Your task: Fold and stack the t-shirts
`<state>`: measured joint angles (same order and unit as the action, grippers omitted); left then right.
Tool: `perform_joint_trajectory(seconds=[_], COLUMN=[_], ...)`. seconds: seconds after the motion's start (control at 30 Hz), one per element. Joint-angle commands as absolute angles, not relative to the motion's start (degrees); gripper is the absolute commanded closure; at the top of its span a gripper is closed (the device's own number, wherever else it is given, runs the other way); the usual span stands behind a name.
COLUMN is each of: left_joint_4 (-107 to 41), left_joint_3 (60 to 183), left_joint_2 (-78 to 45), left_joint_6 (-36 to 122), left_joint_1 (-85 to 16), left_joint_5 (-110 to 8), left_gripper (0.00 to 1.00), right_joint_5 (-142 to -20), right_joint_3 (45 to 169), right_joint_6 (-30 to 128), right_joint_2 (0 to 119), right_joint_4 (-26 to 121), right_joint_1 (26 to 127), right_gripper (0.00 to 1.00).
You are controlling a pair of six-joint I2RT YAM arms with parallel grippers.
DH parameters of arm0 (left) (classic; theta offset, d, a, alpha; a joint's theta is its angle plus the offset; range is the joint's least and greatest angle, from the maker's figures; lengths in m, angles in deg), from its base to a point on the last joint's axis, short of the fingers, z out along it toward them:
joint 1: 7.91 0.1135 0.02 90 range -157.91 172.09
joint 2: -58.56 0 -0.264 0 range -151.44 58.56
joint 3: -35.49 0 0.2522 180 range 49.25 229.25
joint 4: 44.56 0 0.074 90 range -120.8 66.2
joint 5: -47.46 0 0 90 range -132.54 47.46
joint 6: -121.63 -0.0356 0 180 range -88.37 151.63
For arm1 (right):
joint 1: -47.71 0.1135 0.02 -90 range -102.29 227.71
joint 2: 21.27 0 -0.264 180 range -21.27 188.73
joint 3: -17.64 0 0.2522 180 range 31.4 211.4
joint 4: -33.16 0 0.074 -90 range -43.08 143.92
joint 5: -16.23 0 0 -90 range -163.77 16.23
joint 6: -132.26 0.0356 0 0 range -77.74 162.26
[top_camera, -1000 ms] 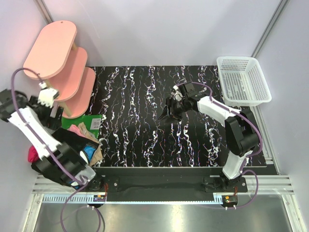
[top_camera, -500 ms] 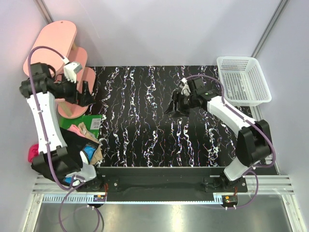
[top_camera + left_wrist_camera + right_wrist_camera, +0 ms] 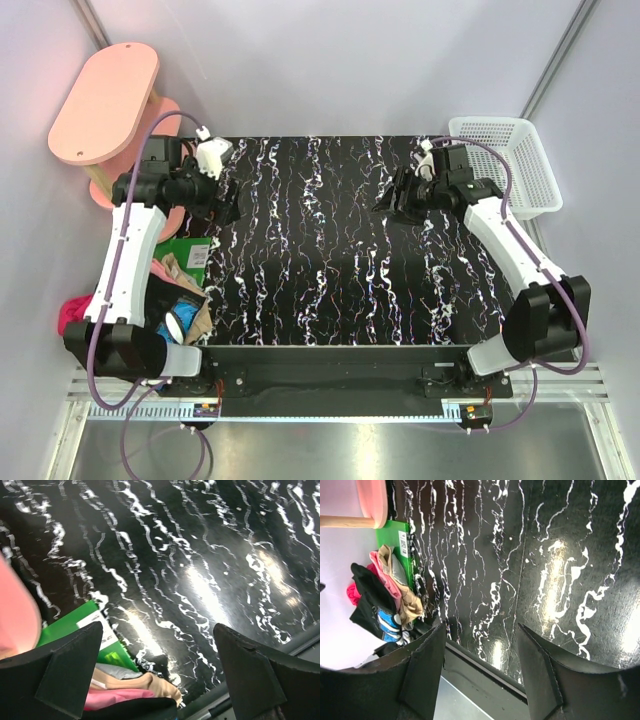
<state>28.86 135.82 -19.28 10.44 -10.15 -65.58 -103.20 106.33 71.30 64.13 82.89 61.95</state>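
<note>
Heap of t-shirts (image 3: 172, 278) (tan, pink, black, magenta) lay crumpled at the near-left edge of the desk (image 3: 300, 280), partly overhanging it and just beside a green packet (image 3: 178, 250). The left tool (image 3: 156, 630) hovered over the far-left corner, jaws wide and empty. The right tool (image 3: 480, 630) hung over the far-right area, jaws partly spread, holding nothing. No shirt was yet laid out. Judged best practice: pinch one top garment by hem or shoulder, avoiding the packet.
</note>
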Motion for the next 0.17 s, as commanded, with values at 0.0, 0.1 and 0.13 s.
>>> perform_joint_trajectory(seconds=[0.0,0.1,0.13], left_joint_4=[25.0,24.6,24.4], left_joint_3=[136.4,136.0,136.1], left_joint_2=[-18.3,-18.1,-18.0], left_joint_6=[12.6,12.9,12.8], left_joint_1=[-10.0,-10.2,-10.2], left_joint_5=[-61.9,-61.3,-61.2], left_gripper=[0.01,0.01,0.01], right_joint_5=[-102.9,-103.2,-103.4], right_joint_3=[109.0,108.8,108.7], right_joint_6=[69.7,69.6,69.6], right_joint_2=[61.8,61.7,61.8], right_joint_4=[83.8,83.9,83.9], right_joint_1=[61.7,61.7,61.7], right_gripper=[0.34,0.34,0.34])
